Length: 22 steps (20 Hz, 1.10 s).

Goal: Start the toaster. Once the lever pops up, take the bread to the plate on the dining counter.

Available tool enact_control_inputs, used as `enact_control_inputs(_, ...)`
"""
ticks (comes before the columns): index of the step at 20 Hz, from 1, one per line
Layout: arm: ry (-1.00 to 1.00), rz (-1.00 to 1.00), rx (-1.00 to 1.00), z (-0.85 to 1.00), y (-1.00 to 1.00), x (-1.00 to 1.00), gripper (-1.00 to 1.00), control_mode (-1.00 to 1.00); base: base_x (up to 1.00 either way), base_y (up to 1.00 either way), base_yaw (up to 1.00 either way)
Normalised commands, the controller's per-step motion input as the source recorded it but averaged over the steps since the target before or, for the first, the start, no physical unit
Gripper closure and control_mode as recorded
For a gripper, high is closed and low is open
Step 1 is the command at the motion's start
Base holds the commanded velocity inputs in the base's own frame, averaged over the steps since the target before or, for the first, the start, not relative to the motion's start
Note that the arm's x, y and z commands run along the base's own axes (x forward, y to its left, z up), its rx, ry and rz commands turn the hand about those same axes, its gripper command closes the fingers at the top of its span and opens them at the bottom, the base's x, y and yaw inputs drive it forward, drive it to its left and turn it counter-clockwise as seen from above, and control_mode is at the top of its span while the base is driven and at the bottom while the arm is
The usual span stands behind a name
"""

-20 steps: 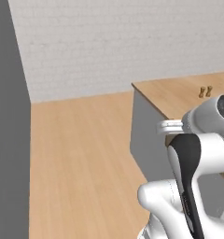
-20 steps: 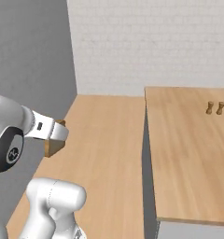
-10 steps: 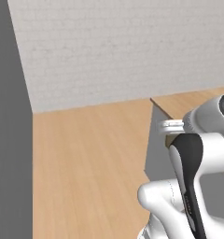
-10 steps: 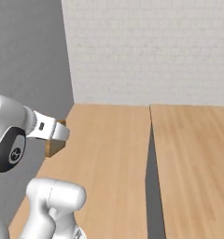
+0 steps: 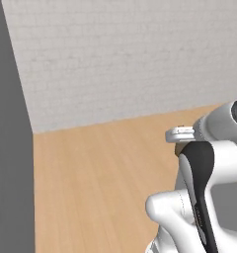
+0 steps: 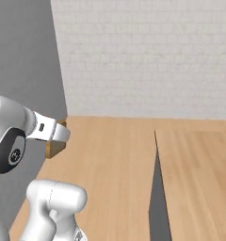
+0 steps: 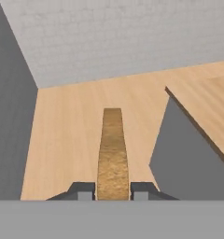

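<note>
In the hand view, the bread [image 7: 112, 149] is a tan slice seen edge-on, and my gripper [image 7: 113, 190] is shut on its near end. From the right base view the bread [image 6: 53, 148] hangs under my hand, above the wooden floor. The dining counter [image 6: 199, 174] is to the right, with a light-wood top and a grey side. The hand view puts the dining counter [image 7: 185, 161] just right of the slice. The toaster and the plate are out of view.
A white brick wall [image 6: 148, 56] closes the far side. A tall grey panel [image 5: 9, 148] stands along the left. Open wooden floor [image 5: 100, 173] lies between that panel and the counter.
The whole picture has shifted, so the base has moved. The counter has slid to the right and the brick wall looks nearer. My grip on the bread is unchanged.
</note>
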Motion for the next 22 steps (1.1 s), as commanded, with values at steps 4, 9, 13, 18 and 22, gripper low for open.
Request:
enact_control_inputs(4, 0.0, 0.0, 0.0, 0.0, 0.0, 0.0, 1.0, 1.0, 1.0, 0.62, -0.09)
enact_control_inputs(9, 0.0, 0.0, 0.0, 0.0, 0.0, 0.0, 1.0, 1.0, 1.0, 0.68, -0.19)
enact_control_inputs(13, 0.0, 0.0, 0.0, 0.0, 0.0, 0.0, 1.0, 1.0, 1.0, 0.67, -0.47)
enact_control_inputs(18, 0.0, 0.0, 0.0, 0.0, 0.0, 0.0, 1.0, 1.0, 1.0, 0.64, -0.57)
enact_control_inputs(22, 0.0, 0.0, 0.0, 0.0, 0.0, 0.0, 1.0, 1.0, 1.0, 0.33, -0.56)
